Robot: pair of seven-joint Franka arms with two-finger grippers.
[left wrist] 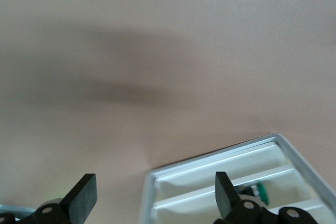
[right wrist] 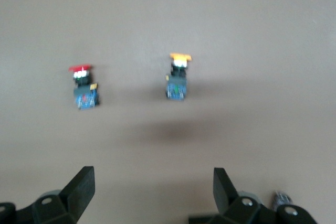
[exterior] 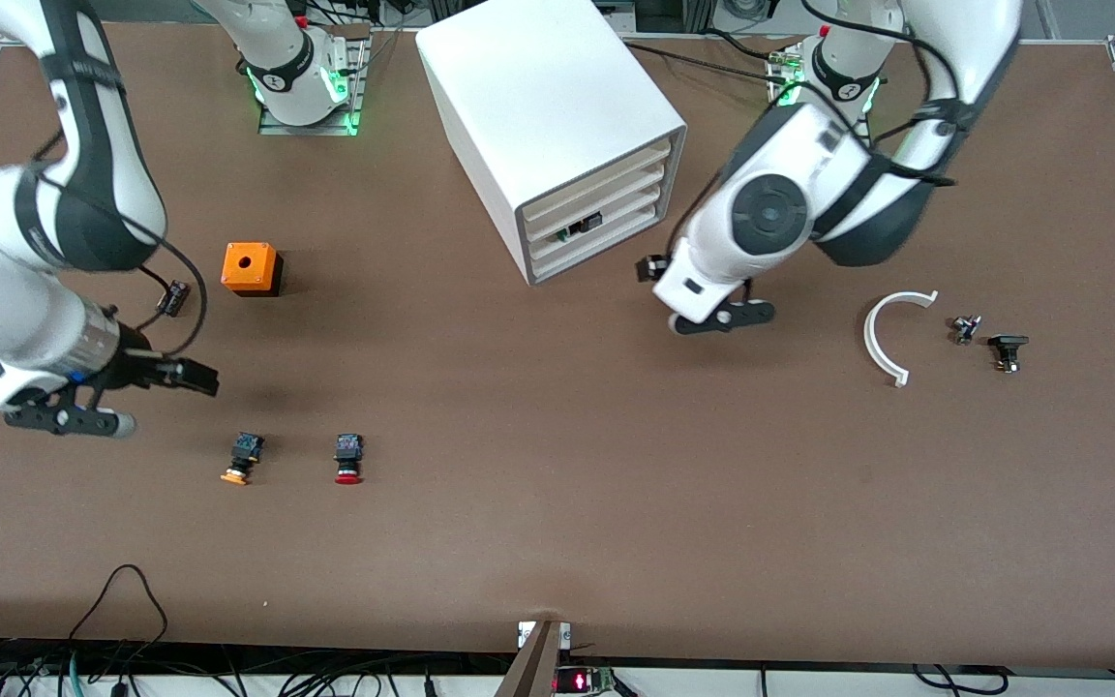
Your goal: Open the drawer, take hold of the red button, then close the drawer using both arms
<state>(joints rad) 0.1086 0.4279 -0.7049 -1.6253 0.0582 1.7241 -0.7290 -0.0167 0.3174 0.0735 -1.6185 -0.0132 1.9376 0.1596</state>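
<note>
My left gripper (exterior: 652,274) hangs low on a bent arm with its 2 fingers (left wrist: 84,198) spread wide apart, while my right gripper (exterior: 192,376) points straight down from a bent arm, its 2 fingers (right wrist: 81,187) also wide apart and holding nothing.

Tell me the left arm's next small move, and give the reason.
Probably ease the open left gripper in toward the drawer front: the cabinet shows every drawer shut, and the red button lies untouched on the table near the open right gripper.
</note>
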